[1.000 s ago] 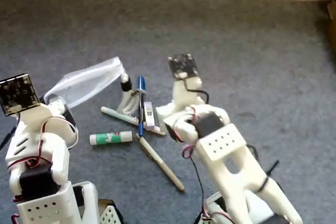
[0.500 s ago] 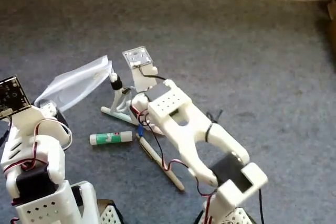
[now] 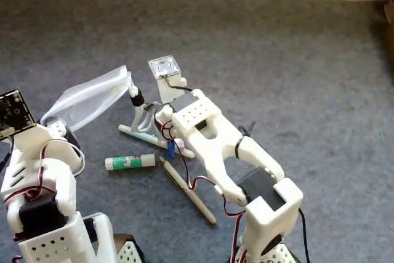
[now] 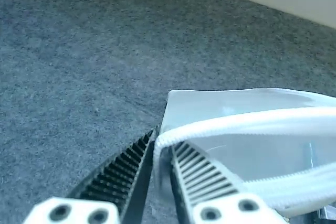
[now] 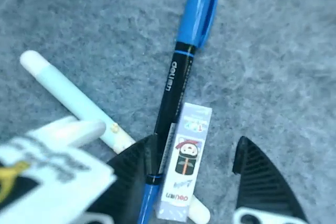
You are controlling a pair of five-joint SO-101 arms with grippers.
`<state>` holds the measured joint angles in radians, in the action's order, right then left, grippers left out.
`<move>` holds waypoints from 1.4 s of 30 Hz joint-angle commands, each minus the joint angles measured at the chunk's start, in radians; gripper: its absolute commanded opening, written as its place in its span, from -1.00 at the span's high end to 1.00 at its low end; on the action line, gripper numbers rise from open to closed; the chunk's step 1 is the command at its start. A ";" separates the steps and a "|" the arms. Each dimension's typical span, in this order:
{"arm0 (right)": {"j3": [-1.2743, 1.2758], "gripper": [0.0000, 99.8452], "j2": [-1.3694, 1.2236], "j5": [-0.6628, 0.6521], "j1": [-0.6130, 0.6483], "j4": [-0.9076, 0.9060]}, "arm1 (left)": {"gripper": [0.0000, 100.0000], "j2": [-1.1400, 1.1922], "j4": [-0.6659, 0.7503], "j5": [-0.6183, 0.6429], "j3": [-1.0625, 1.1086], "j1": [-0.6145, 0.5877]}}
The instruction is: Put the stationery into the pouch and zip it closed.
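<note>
Left end effector (image 4: 160, 166) clenched on pouch (image 4: 247, 129) rim | right end effector (image 5: 194, 153) spread wide; I see it straddling eraser (image 5: 185, 182), pen (image 5: 184, 61) alongside.

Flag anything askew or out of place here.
Nothing looks damaged or spilled. The blue pen lies crossed over the pale marker on the carpet. The pouch sits tilted, pinched at one end by the left gripper.
</note>
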<state>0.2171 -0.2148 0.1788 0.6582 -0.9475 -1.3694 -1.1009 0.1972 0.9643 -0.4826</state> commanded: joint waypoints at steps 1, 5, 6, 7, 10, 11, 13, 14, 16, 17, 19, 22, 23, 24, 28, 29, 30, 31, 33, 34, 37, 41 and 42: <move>-0.039 0.56 0.012 -0.002 -0.033 -0.045 | 0.99 0.005 -0.003 0.009 -0.038 -0.013; -0.033 0.56 0.012 -0.035 -0.047 -0.113 | 0.99 0.005 -0.003 0.009 -0.036 -0.013; -0.033 0.56 0.012 -0.038 -0.047 -0.119 | 0.99 0.005 -0.003 0.009 -0.036 -0.013; -0.033 0.56 0.010 -0.038 -0.047 -0.125 | 0.99 0.005 -0.003 0.009 -0.036 -0.013; -0.033 0.56 0.010 -0.038 -0.048 -0.131 | 0.99 0.005 -0.003 0.009 -0.036 -0.013; -0.033 0.56 0.010 -0.038 -0.062 -0.131 | 0.99 0.005 -0.003 0.009 -0.036 -0.013; -0.038 0.56 0.012 -0.038 -0.091 -0.128 | 0.99 0.005 -0.003 0.009 -0.036 -0.013; -0.041 0.56 0.012 -0.040 -0.102 -0.128 | 0.99 0.005 -0.003 0.009 -0.036 -0.013; -0.042 0.56 0.012 -0.041 -0.120 -0.125 | 0.99 0.005 -0.003 0.009 -0.036 -0.013; -0.042 0.56 0.012 -0.058 -0.125 -0.125 | 0.99 0.005 -0.003 0.009 -0.036 -0.013; -0.045 0.56 0.012 -0.109 -0.133 -0.113 | 0.99 0.005 -0.003 0.009 -0.036 -0.013; -0.038 0.56 0.007 -0.146 -0.133 -0.044 | 0.99 0.005 -0.003 0.009 -0.036 -0.013; -0.038 0.56 -0.002 -0.157 -0.131 -0.036 | 0.99 0.005 -0.003 0.009 -0.036 -0.013; -0.038 0.56 -0.018 -0.169 -0.130 -0.033 | 0.99 0.005 -0.003 0.009 -0.036 -0.013; -0.061 0.56 -0.088 -0.212 -0.130 -0.027 | 0.99 0.005 -0.003 0.009 -0.036 -0.013; -0.074 0.56 -0.108 -0.221 -0.128 -0.031 | 0.99 0.005 -0.003 0.009 -0.036 -0.013; -0.087 0.56 -0.125 -0.224 -0.130 -0.033 | 0.99 0.005 -0.003 0.009 -0.036 -0.013; -0.097 0.58 -0.137 -0.227 -0.131 -0.033 | 0.99 0.005 -0.003 0.009 -0.036 -0.013; -0.114 0.67 -0.147 -0.229 -0.134 -0.033 | 0.99 0.005 -0.003 0.009 -0.036 -0.013; -0.119 0.73 -0.147 -0.229 -0.134 -0.033 | 0.99 0.005 -0.003 0.009 -0.036 -0.013; -0.131 0.90 -0.147 -0.253 -0.134 -0.033 | 0.99 0.005 -0.003 0.009 -0.036 -0.013; -0.136 0.99 -0.136 -0.313 -0.142 -0.073 | 0.99 0.005 -0.003 0.009 -0.036 -0.008; -0.136 0.99 -0.119 -0.313 -0.147 -0.107 | 0.99 0.005 -0.003 0.009 -0.036 0.005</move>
<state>0.1312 -0.3621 -0.1082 0.5247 -0.9920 -1.3694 -1.1009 0.1972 0.9643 -0.4826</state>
